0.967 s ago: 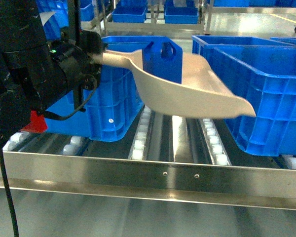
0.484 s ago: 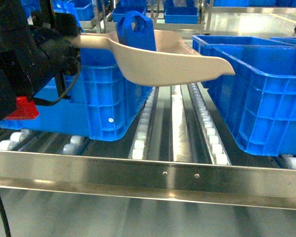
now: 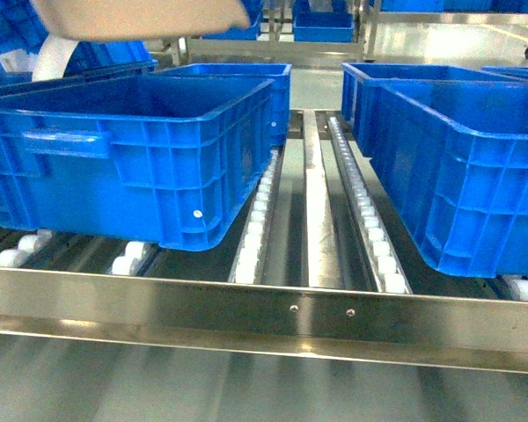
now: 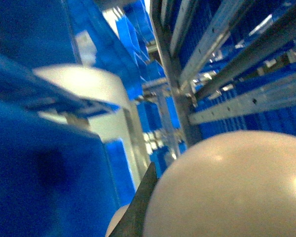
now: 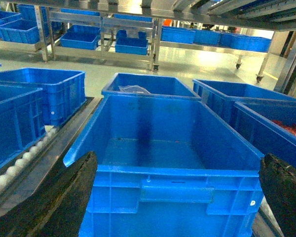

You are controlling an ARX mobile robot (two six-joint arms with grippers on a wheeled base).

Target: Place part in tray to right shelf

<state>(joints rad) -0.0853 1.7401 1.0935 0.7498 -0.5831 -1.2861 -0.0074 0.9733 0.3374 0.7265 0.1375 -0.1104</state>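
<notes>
The beige tray (image 3: 141, 16) hangs at the top left of the head view, where only its underside shows, above the left blue crate (image 3: 132, 158). In the left wrist view the tray (image 4: 227, 187) fills the lower right. One dark finger (image 4: 144, 200) of my left gripper (image 4: 155, 197) lies against it, and the gripper is shut on the tray. The part is out of view. The right shelf (image 3: 273, 312) shows its steel front rail and white roller lanes (image 3: 370, 237). My right gripper (image 5: 172, 197) stands open, with its fingers (image 5: 54, 197) wide apart in front of a blue crate (image 5: 163, 143).
Large blue crates stand on the rack at left and at right (image 3: 458, 167), with an open lane of rollers and a steel divider (image 3: 317, 211) between them. More crates and racks stand behind. Something white (image 3: 53, 54) shows over the left crate's far rim.
The tray has risen up and to the left, from the middle of the head view to its top edge. The left arm and the blue part have left that view.
</notes>
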